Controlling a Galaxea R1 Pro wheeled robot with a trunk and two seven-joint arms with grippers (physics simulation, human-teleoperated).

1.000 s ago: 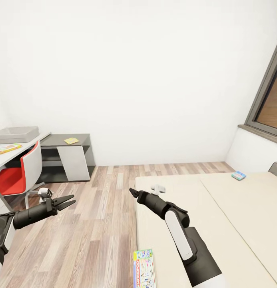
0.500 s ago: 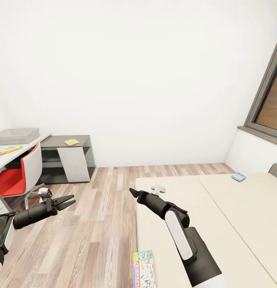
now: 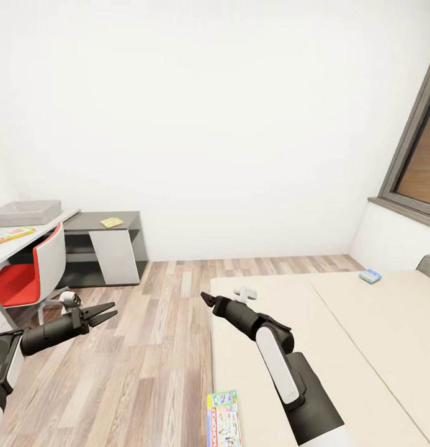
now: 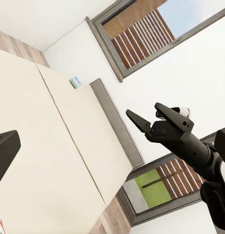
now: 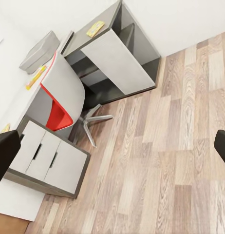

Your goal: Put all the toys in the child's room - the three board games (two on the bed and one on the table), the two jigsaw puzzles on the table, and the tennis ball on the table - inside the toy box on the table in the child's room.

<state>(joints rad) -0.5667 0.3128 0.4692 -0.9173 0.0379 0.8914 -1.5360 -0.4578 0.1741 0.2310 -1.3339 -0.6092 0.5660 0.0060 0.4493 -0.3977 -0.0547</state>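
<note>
Toy box (image 3: 25,212): pale grey bin, stood at the upper left of the head view on the light grey table (image 3: 28,239), apart from both arms. Board game, first (image 3: 223,417): colourful flat box, lay at the bottom centre of the head view on the near edge of the bed (image 3: 363,347), just left of the right forearm. Board game, second (image 3: 370,275): small blue-green box, lay far off toward the right of the frame on the cream mattress near the grey headboard. Board game, third (image 3: 11,234): flat and colourful, rested on the table in front of the toy box. Jigsaw puzzle (image 3: 111,221): yellow sheet, lay on the dark grey corner section. Red chair (image 3: 30,273): stood tucked against the table at the left. Left gripper (image 3: 103,314): hung over the wood floor at lower left, fingers spread, holding nothing. Right gripper (image 3: 208,300): at centre frame by the bed corner, black fingers parted as seen from the left wrist view, empty.
</note>
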